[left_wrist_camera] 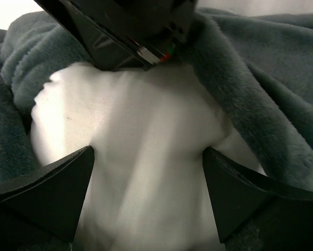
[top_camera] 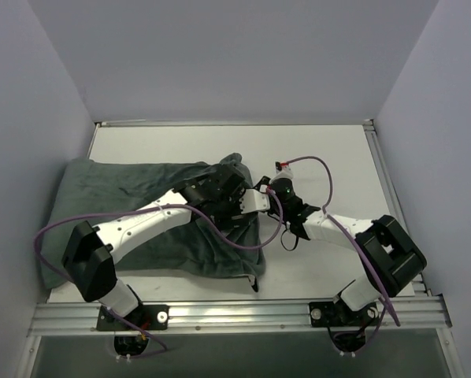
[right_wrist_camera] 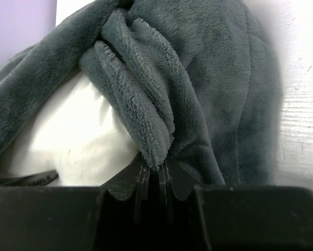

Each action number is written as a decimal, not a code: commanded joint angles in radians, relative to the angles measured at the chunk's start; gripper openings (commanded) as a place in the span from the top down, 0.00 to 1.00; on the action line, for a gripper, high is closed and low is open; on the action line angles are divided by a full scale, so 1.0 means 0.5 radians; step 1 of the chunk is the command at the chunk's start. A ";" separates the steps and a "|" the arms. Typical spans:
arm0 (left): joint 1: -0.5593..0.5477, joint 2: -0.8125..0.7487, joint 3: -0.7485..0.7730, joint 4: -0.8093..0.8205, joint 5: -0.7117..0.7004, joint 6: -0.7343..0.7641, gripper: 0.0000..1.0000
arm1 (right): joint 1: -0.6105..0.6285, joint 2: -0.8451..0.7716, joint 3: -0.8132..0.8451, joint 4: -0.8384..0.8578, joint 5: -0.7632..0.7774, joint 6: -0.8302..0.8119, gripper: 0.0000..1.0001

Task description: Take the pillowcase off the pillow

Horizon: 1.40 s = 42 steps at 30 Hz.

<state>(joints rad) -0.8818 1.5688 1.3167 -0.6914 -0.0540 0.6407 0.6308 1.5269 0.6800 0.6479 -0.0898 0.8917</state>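
Observation:
The pillowcase (top_camera: 133, 197) lies dark grey side up across the left half of the table. Its open end sits under both grippers near the middle. In the left wrist view the white pillow (left_wrist_camera: 141, 146) bulges out of the fuzzy grey pillowcase (left_wrist_camera: 261, 104). My left gripper (left_wrist_camera: 148, 178) is open, its fingers wide apart on either side of the pillow's exposed end. My right gripper (right_wrist_camera: 155, 170) is shut on a folded edge of the pillowcase (right_wrist_camera: 146, 104), with the pillow (right_wrist_camera: 78, 130) showing to its left. From above, the left gripper (top_camera: 231, 189) and right gripper (top_camera: 259, 193) almost meet.
The white table (top_camera: 330, 157) stretches to the right of the cloth. A metal rail (top_camera: 235, 315) runs along the near edge and another (top_camera: 381, 173) along the right side. Grey walls close in on three sides. A purple cable (top_camera: 318, 165) loops above the right arm.

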 commanded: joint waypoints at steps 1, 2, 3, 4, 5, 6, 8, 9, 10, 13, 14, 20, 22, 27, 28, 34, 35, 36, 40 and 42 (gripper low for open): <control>0.005 0.105 0.073 0.100 -0.174 0.068 0.06 | 0.033 -0.072 -0.025 0.109 -0.044 0.039 1.00; 0.018 0.114 0.021 0.192 -0.229 0.105 0.06 | 0.030 -0.090 -0.038 0.112 -0.047 0.042 1.00; 0.033 0.127 -0.031 0.235 -0.245 0.121 0.06 | 0.033 -0.099 -0.041 0.112 -0.050 0.039 1.00; 0.064 0.157 -0.074 0.272 -0.263 0.133 0.06 | 0.030 -0.121 -0.044 0.109 -0.053 0.039 1.00; 0.079 0.179 -0.132 0.309 -0.288 0.139 0.04 | 0.027 -0.127 -0.050 0.103 -0.047 0.033 1.00; 0.097 0.206 -0.142 0.321 -0.294 0.130 0.17 | 0.027 -0.133 -0.050 0.085 -0.038 0.024 1.00; 0.156 0.295 -0.124 0.279 -0.291 0.054 0.58 | 0.024 -0.142 -0.050 0.060 -0.029 0.011 1.00; 0.171 0.317 -0.078 0.254 -0.245 0.029 0.75 | 0.021 -0.142 -0.059 0.057 -0.029 0.011 1.00; 0.183 0.329 -0.063 0.236 -0.233 -0.014 0.98 | 0.015 -0.142 -0.065 0.057 -0.029 0.008 1.00; 0.208 0.140 -0.075 0.278 -0.132 -0.155 0.98 | -0.034 -0.182 -0.114 0.048 -0.035 0.014 1.00; 0.217 0.054 -0.090 0.342 -0.107 -0.253 0.98 | -0.092 -0.200 -0.127 0.036 -0.038 0.014 1.00; 0.459 -0.563 0.127 -0.005 0.316 -0.502 0.98 | -0.368 -0.342 -0.044 -0.329 0.133 -0.193 1.00; 0.561 -0.667 0.189 -0.111 0.509 -0.524 0.98 | -0.448 -0.275 0.096 -0.476 0.173 -0.268 1.00; 0.610 -0.800 0.471 -0.396 0.840 -0.655 0.98 | -0.470 -0.005 0.349 -0.609 0.284 -0.406 1.00; 0.625 -0.803 0.566 -0.424 0.905 -0.692 0.98 | -0.467 0.090 0.361 -0.593 0.281 -0.400 1.00; 0.644 -0.760 1.320 -0.577 1.188 -0.889 0.98 | -0.436 0.431 0.337 -0.394 0.232 -0.293 1.00; 0.644 -0.757 1.391 -0.602 1.191 -0.889 0.98 | -0.433 0.474 0.337 -0.370 0.232 -0.289 1.00; 0.647 -0.751 1.495 -0.605 1.139 -0.873 0.98 | -0.436 0.523 0.346 -0.360 0.217 -0.289 1.00; 0.650 -0.711 1.380 -0.398 0.722 -0.800 0.98 | -0.277 0.570 0.321 -0.274 0.253 -0.305 1.00; 0.653 -0.662 1.118 -0.235 0.481 -0.729 0.98 | -0.087 0.493 0.309 -0.231 0.293 -0.338 1.00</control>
<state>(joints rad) -0.5613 1.2961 1.8938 -1.0840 0.3023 0.2596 0.5392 1.7428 0.8917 0.6788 -0.1596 0.8116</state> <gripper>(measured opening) 0.064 0.076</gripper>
